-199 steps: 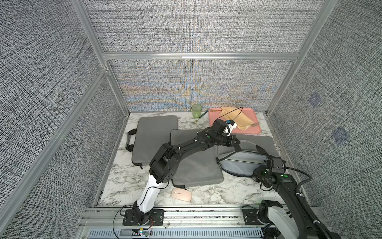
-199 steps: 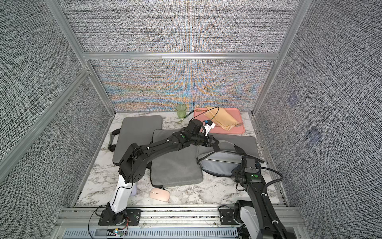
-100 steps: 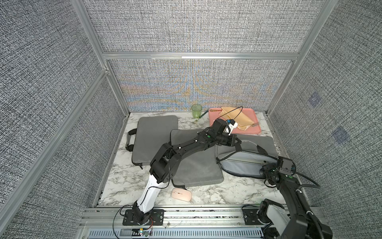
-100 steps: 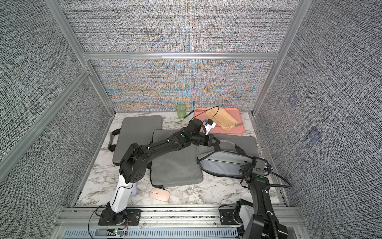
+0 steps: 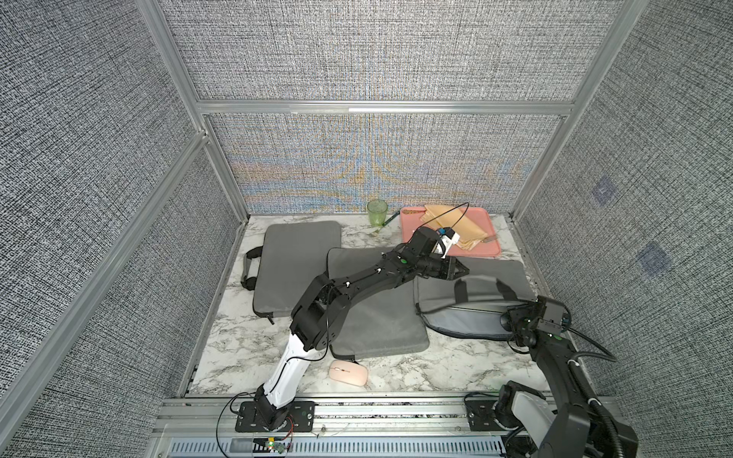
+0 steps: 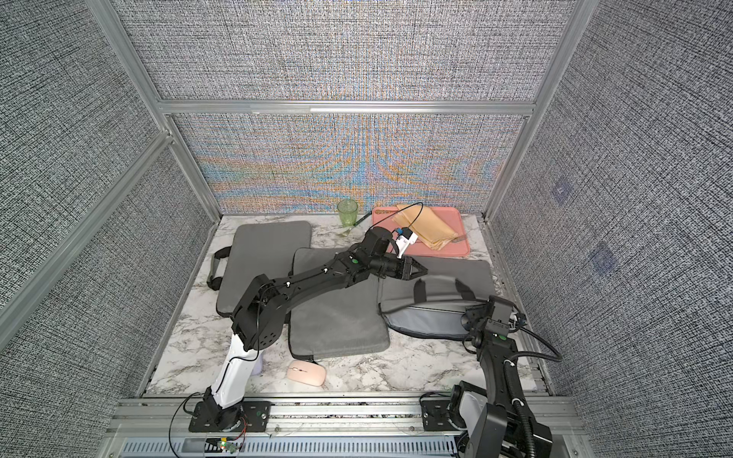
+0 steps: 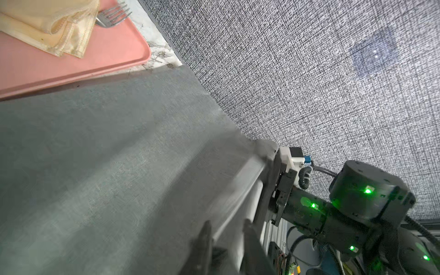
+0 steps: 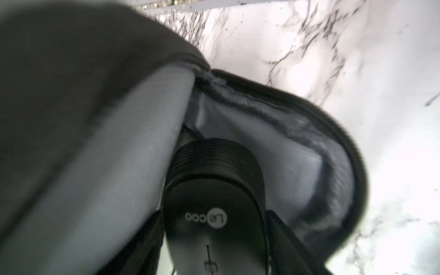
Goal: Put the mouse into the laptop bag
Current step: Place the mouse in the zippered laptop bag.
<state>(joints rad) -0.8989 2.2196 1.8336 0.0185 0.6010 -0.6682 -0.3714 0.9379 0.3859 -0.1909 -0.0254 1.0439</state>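
The grey laptop bag [image 5: 496, 273] [image 6: 444, 273] lies at the right with its mouth gaping toward the front, showing pale lining [image 8: 273, 152]. A black mouse [image 8: 214, 190] lies in that mouth at the bag's right corner. My right gripper [image 8: 214, 217] [image 5: 511, 321] is open, with the mouse between its fingers [image 8: 281, 228] and thin gaps on either side. My left gripper [image 7: 226, 223] [image 5: 464, 271] [image 6: 423, 271] hovers over the bag's top side. It is open and holds nothing; one bag handle [image 5: 460, 289] lies just below it.
A pink mouse [image 5: 348, 372] [image 6: 306, 372] rests near the table's front edge beside the left arm's base. Two more grey bags [image 5: 301, 265] [image 5: 377, 317] lie at the left and centre. A green cup [image 5: 377, 212] and a pink tray [image 5: 410, 224] with a yellow cloth [image 5: 452, 226] stand at the back.
My left gripper has opened and let go of the bag's top side, which has sagged a little. My right gripper shifted right into the bag's corner and its jaws have widened round the black mouse.
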